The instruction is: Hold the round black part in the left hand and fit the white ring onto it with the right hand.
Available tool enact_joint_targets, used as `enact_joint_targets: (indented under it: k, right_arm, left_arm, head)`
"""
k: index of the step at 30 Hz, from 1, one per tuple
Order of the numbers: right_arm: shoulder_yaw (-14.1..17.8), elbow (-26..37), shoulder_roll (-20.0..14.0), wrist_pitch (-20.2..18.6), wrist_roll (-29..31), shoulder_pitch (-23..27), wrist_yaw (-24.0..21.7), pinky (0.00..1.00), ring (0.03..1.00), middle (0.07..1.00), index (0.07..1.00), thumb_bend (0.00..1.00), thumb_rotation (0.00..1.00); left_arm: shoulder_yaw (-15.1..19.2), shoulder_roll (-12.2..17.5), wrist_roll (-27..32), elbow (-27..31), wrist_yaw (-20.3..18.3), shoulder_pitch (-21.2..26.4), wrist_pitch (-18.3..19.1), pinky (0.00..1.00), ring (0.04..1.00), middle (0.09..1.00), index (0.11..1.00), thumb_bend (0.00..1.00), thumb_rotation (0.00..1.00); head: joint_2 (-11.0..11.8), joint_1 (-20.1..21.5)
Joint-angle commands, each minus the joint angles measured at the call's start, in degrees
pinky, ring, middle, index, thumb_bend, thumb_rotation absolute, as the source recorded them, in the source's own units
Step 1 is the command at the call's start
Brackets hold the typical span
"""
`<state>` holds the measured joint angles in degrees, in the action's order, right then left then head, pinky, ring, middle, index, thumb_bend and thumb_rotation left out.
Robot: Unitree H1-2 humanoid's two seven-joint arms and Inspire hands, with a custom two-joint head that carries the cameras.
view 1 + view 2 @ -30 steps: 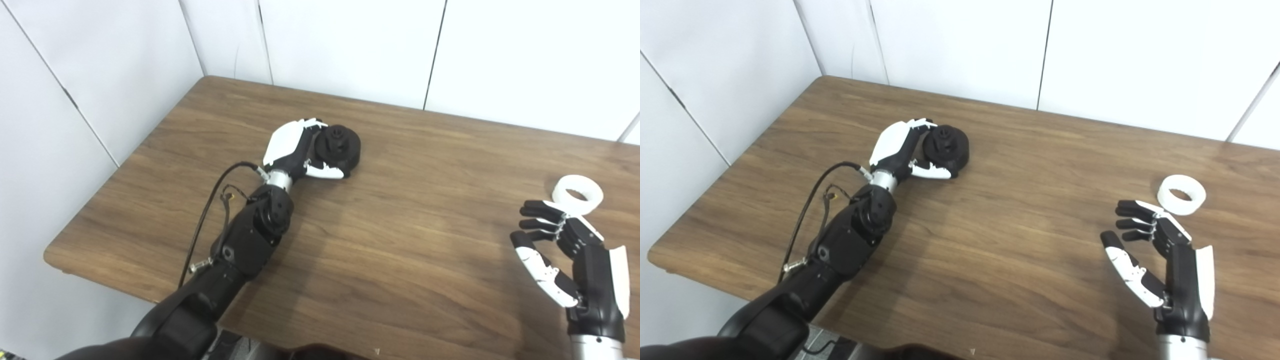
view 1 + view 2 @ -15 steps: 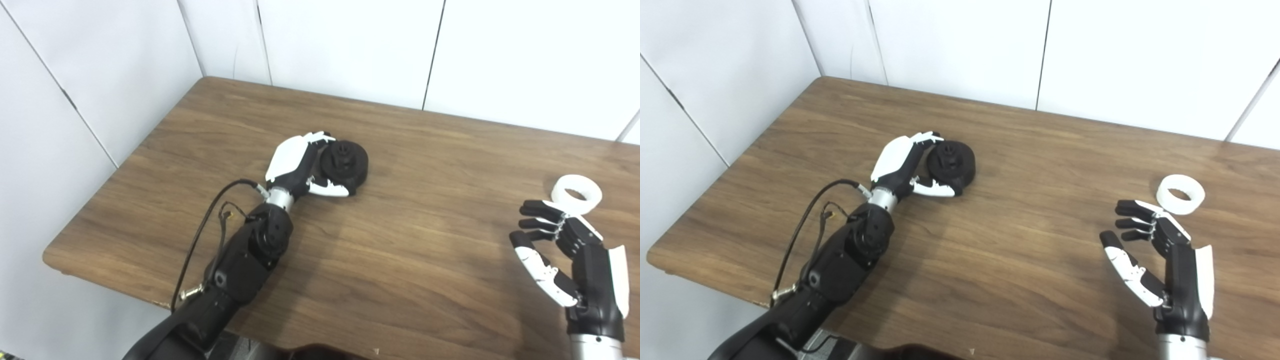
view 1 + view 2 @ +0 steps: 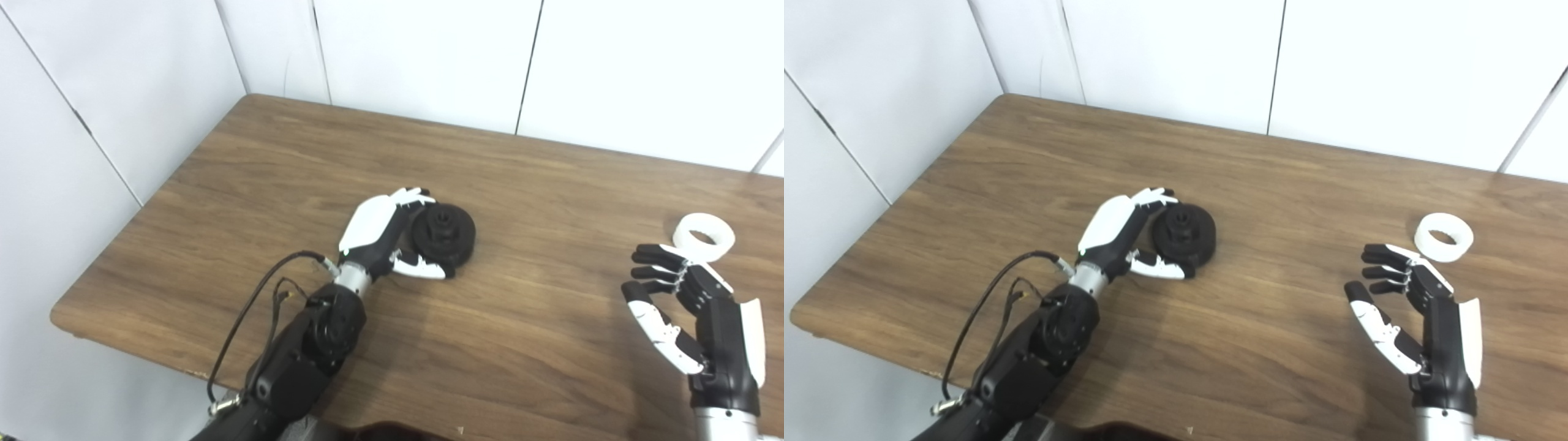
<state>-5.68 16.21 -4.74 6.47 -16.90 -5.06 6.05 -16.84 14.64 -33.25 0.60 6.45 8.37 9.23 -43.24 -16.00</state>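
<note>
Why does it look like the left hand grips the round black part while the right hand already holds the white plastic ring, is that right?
Not quite. The left hand does grip the round black part, but the right hand holds nothing: its fingers are half curled, and the white plastic ring lies on the wooden table just beyond them, apart. The right eye view shows the gap.

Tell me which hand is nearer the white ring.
Right. The right hand hovers half curled just in front of the white ring; the left hand grips the round black part far across the table.

Left hand grips round black part.
</note>
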Motion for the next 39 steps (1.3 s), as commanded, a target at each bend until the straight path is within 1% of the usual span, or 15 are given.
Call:
enact_joint_targets:
  k: [1,4,9,11,12,13,16,19,21,25,29,34,39]
  right_arm:
    - [-0.51,1.31,2.25,1.08,-0.5,-3.4,0.7,0.53,0.618,0.672,0.673,0.55,0.48]
    - [-0.9,1.5,2.51,0.93,-1.23,-3.45,0.81,0.53,0.618,0.673,0.675,0.54,0.49]
    - [-1.74,1.54,3.34,0.98,-2.08,-3.41,1.4,0.53,0.618,0.675,0.672,0.53,0.45]
    - [-2.07,1.73,3.56,0.76,-2.32,-3.42,1.59,0.53,0.616,0.676,0.671,0.53,0.45]
    - [-2.32,1.94,3.69,0.44,-2.61,-3.42,1.66,0.52,0.615,0.675,0.671,0.53,0.45]
    - [-2.55,2.18,3.82,0.11,-2.96,-3.4,1.76,0.52,0.615,0.675,0.671,0.53,0.45]
    - [-3.26,3.07,4.51,-1.52,-3.56,-3.37,2.03,0.53,0.609,0.671,0.669,0.53,0.45]
    - [-3.96,3.61,5.11,-2.71,-5.0,-3.22,2.78,0.52,0.6,0.665,0.665,0.53,0.45]
    - [-4.45,3.7,5.33,-2.79,-5.42,-3.03,3.31,0.51,0.595,0.658,0.661,0.53,0.43]
    - [-5.19,3.2,5.41,-1.95,-6.36,-2.61,4.82,0.5,0.583,0.645,0.652,0.51,0.4]
    - [-5.76,3.15,5.35,-2.17,-6.14,-2.51,5.55,0.5,0.582,0.645,0.65,0.5,0.39]
    - [-6.33,2.96,5.32,-2.2,-4.98,-2.44,5.84,0.5,0.58,0.643,0.648,0.5,0.38]
    - [-6.74,3.29,5.14,-2.78,-5.67,-2.36,6.29,0.49,0.576,0.64,0.646,0.5,0.38]
  left_arm:
    - [-2.12,-0.09,-1.36,2.65,-2.92,-1.45,-1.01,0.88,0.949,0.908,0.617,0.8,0.25]
    - [-3.21,-0.15,-1.89,5.11,-4.54,-2.69,-0.59,0.88,0.957,0.915,0.625,0.79,0.28]
    - [-4.44,-0.44,-2.86,8.09,-6.82,-4.16,-0.64,0.89,0.951,0.914,0.626,0.8,0.32]
    - [-4.78,-0.46,-2.81,9.15,-7.82,-4.74,-0.8,0.89,0.949,0.914,0.625,0.8,0.32]
    - [-4.99,-0.36,-2.59,9.94,-8.6,-5.13,-0.87,0.89,0.953,0.917,0.627,0.8,0.32]
    - [-5.17,-0.32,-2.19,10.74,-9.36,-5.6,-1.08,0.9,0.955,0.918,0.628,0.8,0.32]
    - [-5.58,-0.24,-2.08,12.74,-10.82,-6.85,-2.0,0.88,0.948,0.912,0.62,0.81,0.3]
    - [-6.14,-0.42,-2.47,14.49,-12.3,-7.87,-2.26,0.87,0.946,0.907,0.613,0.82,0.31]
    - [-6.66,-0.54,-2.59,15.52,-13.17,-8.54,-2.55,0.88,0.947,0.905,0.61,0.82,0.31]
    - [-7.87,-0.98,-3.95,16.42,-12.97,-9.89,-4.08,0.88,0.94,0.905,0.606,0.83,0.29]
    - [-8.35,-1.38,-5.34,17.34,-13.23,-10.63,-4.92,0.87,0.942,0.909,0.609,0.83,0.29]
    - [-7.64,-1.87,-5.98,17.94,-13.69,-10.76,-5.16,0.9,0.947,0.908,0.609,0.82,0.29]
    - [-6.67,-2.49,-5.83,18.43,-14.33,-10.99,-5.34,0.9,0.949,0.911,0.611,0.82,0.28]
  head:
    - [-0.09,0.38]
    - [-0.3,1.54]
    - [-0.78,4.32]
    - [-0.94,5.0]
    - [-1.26,6.65]
    - [-1.34,7.12]
    - [-1.79,9.42]
    - [-2.05,10.77]
    - [-2.32,11.83]
    - [-2.53,12.58]
    - [-2.7,13.17]
    - [-2.78,13.64]
    - [-3.02,14.33]
